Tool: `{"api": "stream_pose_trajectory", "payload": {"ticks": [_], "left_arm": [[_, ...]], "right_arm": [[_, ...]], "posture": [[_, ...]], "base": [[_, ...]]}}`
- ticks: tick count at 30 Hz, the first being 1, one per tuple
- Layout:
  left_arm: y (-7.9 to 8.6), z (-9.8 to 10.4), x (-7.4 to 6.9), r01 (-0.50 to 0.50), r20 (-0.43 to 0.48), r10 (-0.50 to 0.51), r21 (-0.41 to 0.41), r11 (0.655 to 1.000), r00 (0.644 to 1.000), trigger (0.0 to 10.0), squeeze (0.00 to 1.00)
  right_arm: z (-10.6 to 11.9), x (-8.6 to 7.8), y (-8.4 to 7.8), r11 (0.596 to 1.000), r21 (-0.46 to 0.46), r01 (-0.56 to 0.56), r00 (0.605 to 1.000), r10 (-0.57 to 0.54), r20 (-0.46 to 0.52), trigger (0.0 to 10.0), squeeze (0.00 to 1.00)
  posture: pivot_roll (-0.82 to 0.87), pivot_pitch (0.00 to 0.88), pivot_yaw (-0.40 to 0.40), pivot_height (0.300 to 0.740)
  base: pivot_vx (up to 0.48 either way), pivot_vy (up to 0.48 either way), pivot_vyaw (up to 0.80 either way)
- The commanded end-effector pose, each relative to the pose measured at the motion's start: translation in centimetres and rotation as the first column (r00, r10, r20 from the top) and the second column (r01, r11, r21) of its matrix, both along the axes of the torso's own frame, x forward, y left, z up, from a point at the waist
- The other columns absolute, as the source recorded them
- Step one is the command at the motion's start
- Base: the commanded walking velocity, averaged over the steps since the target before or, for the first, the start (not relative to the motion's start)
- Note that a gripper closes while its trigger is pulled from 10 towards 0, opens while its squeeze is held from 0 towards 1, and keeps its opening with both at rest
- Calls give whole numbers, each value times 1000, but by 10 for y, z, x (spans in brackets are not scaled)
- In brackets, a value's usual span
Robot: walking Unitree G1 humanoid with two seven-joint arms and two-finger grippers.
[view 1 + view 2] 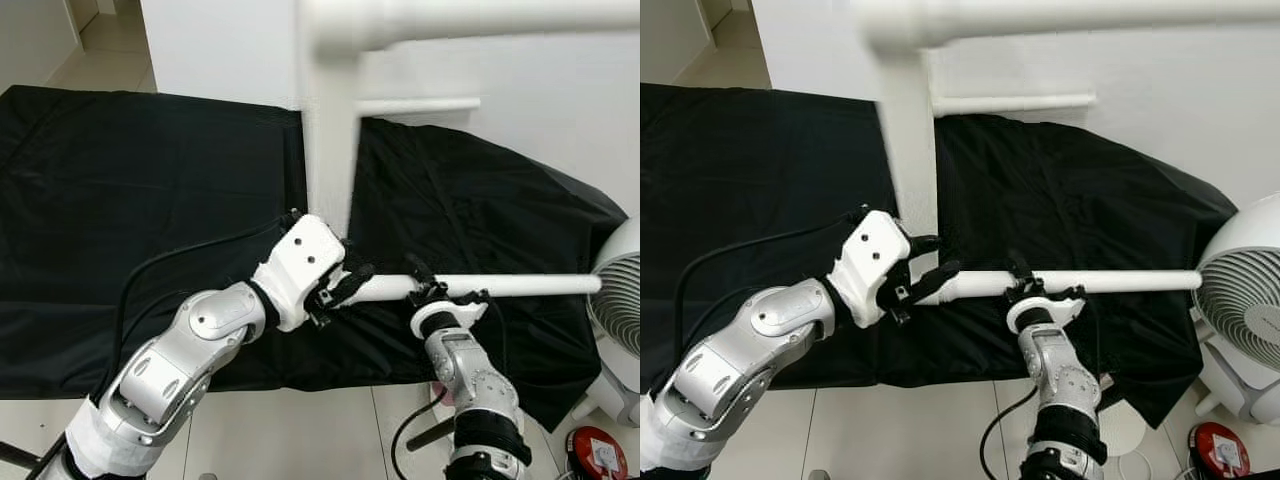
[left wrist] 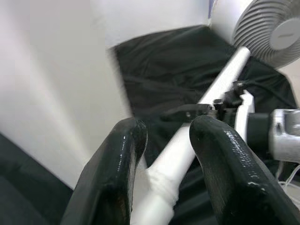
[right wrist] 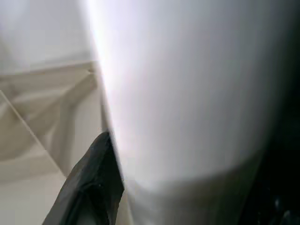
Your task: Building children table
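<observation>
Here, starting at your left, the left gripper (image 1: 338,290) is closed around the near end of a white table leg (image 1: 500,286), its two black fingers (image 2: 220,164) pressed against either side of the tube where a ribbed collar sits. The leg's long axis runs level, left to right across the black cloth (image 1: 130,200), and its free end reaches almost to the white fan (image 1: 622,320) at the far right. Just behind the left gripper stands an upright white post of the table frame (image 1: 330,150), with a crossbar overhead; the held end lies right beside that post, so your coming move will likely turn on lining the leg's end up with it. Further right, the right gripper (image 1: 432,295) clamps the same leg partway along, so the left arm is the nearer one to the joint. The left wrist view gives you the whole run of the tube toward the fan and the right wrist beyond; the right wrist view offers a blurred white surface close against one dark finger (image 3: 91,187), and little else can be told from it.
</observation>
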State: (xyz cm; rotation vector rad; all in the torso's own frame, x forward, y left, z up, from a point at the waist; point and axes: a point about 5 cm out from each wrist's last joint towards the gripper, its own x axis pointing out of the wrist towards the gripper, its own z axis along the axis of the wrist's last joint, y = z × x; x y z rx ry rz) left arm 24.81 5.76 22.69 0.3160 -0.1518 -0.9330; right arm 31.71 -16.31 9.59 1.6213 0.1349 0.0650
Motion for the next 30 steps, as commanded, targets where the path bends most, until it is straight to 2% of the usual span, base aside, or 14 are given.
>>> {"api": "stream_pose_trajectory", "payload": {"ticks": [1, 5, 7, 8, 10, 15, 16, 17, 18, 19, 25, 30], "left_arm": [[-2, -4, 0, 1, -14, 0, 14, 1000, 1000, 10000, 0], [-3, -8, 1, -14, -19, 14, 21, 1000, 1000, 10000, 0], [-3, -21, 6, -34, -44, 37, 81, 996, 998, 10000, 0], [-3, -21, 6, -34, -44, 37, 81, 996, 998, 10000, 0], [-4, -32, 10, -44, -65, 52, 130, 991, 996, 10000, 0], [-9, -40, 8, 4, -99, 9, 133, 991, 995, 10000, 0], [-10, -49, 5, 51, -105, -33, 175, 983, 994, 10000, 0], [-10, -49, 5, 51, -105, -33, 175, 983, 994, 10000, 0], [-10, -61, 6, 75, -116, -49, 232, 970, 992, 10000, 0], [-10, -66, 7, 75, -128, -44, 251, 965, 991, 10000, 0], [-15, -79, 19, 61, -144, -20, 284, 957, 989, 10000, 0], [-21, -81, 28, 25, -144, 16, 278, 960, 989, 10000, 0]], "right_arm": [[-4, -3, 20, 998, 53, -26, 1000, 25, 6, 10000, 0], [-4, -3, 19, 998, 50, -25, 1000, 25, 16, 10000, 0], [-3, -2, 18, 998, 51, -22, 999, 21, 24, 10000, 0], [-3, -2, 18, 998, 51, -22, 999, 21, 24, 10000, 0], [-3, -2, 18, 999, 48, -24, 999, 23, 29, 10000, 0], [-3, -2, 18, 999, 33, -25, 999, 24, 35, 10000, 0], [-4, -2, 18, 999, 28, -20, 999, 19, 35, 10000, 0], [-4, -2, 18, 999, 28, -20, 999, 19, 35, 10000, 0], [-4, -3, 16, 1000, 29, -13, 999, 12, 40, 10000, 0], [-3, -3, 16, 1000, 29, -11, 999, 10, 43, 10000, 0], [-3, -3, 15, 1000, 25, -7, 999, 6, 49, 10000, 0], [-3, -3, 15, 1000, 25, -2, 999, 1, 49, 10000, 0]], "posture": [[108, 107, -114, 740], [107, 107, -112, 740], [108, 108, -110, 740], [108, 108, -110, 740], [105, 108, -107, 740], [101, 108, -103, 740], [98, 111, -99, 740], [98, 111, -99, 740], [99, 110, -97, 740], [98, 111, -97, 740], [93, 113, -93, 740], [90, 115, -88, 740]], "base": [[0, 0, 0], [0, 0, 0], [0, 0, 0], [0, 0, 0], [0, 0, 0], [0, 0, 0], [0, 0, 0], [0, 0, 0], [0, 0, 0], [0, 0, 0], [0, 0, 0], [0, 0, 0]]}}
